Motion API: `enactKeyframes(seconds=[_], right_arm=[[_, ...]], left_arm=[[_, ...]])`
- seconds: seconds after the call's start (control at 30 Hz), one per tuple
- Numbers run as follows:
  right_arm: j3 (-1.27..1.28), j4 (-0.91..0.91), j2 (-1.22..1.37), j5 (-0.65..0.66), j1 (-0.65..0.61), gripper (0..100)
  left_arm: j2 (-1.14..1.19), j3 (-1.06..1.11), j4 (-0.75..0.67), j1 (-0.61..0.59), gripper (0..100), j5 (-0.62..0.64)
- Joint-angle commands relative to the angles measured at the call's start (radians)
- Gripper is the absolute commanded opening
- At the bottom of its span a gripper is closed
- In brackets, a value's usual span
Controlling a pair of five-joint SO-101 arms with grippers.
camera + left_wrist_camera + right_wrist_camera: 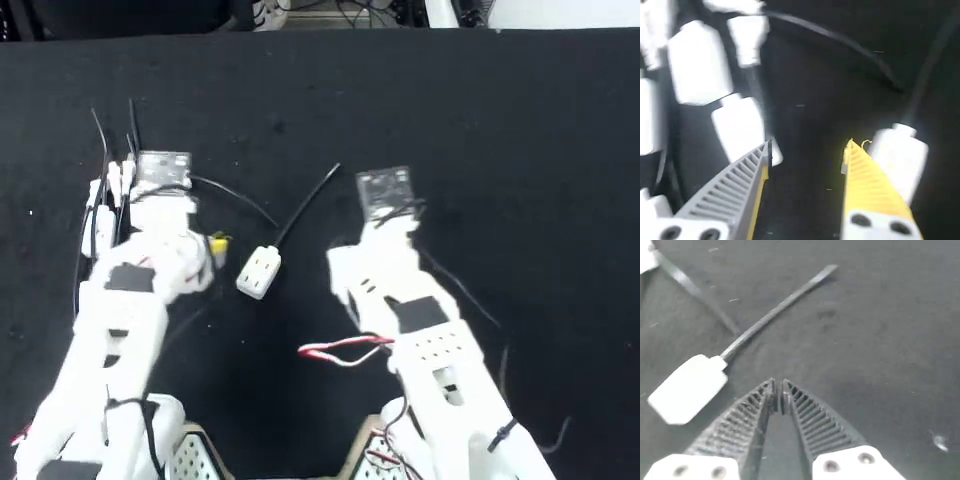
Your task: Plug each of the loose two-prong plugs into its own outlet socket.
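The white outlet socket (258,272) lies mid-table, its black cord (305,205) running away toward the far right. My left gripper (807,145) is open just above the cloth, its yellow finger (867,185) close beside the socket (900,155) and its grey finger (735,185) near another white socket (740,125). More white sockets and plugs (697,60) lie farther on the grey finger's side, and in the high view they show as a cluster (110,185). My right gripper (779,395) is shut on nothing, a short way from the socket (687,390).
Black cloth covers the table (500,120). Thin black cords (235,195) trail from the plug cluster toward the socket. A red and white wire (340,350) hangs off the right arm. Open cloth stretches to the far right.
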Motion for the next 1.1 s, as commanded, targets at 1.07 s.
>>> enactKeyframes(seconds=[1.07], right_arm=[[0.002,-0.026,0.007,0.072,-0.066,1.5]], left_arm=[[0.474,-0.55,0.259,-0.483,24,0.011]])
